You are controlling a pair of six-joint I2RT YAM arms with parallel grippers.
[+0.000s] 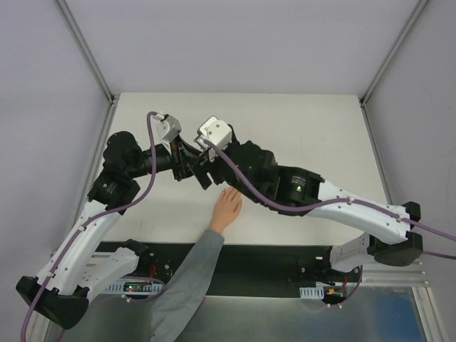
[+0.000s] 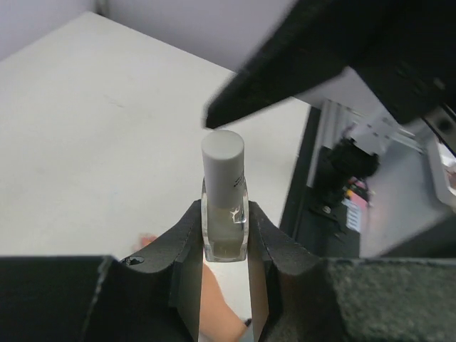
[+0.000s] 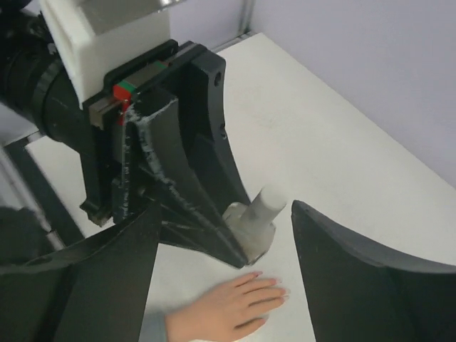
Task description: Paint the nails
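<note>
Bottle [image 2: 225,231], upright, clamped in left gripper [image 2: 224,210]. Right gripper [image 3: 224,214], jaws spread, at its cap [image 2: 222,160]; nails [image 3: 283,291] below bottle.

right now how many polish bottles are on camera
1: a small translucent whitish bottle with a white cap, clamped in the left claw, close to the pale peach hand. The arms could hide others.

The left arm [image 1: 85,228] rises from its base at the near left, bends at the elbow and reaches right over the middle of the desk [image 1: 320,128]. The left pincer [image 2: 225,217] is closed, both fingers pressed against a small bottle [image 2: 224,178]. The right arm [image 1: 356,210] stretches left from its base, its wrist just beside the left one. The right pincer [image 3: 225,208] stands wide open, fingers well apart, holding nothing.
</note>
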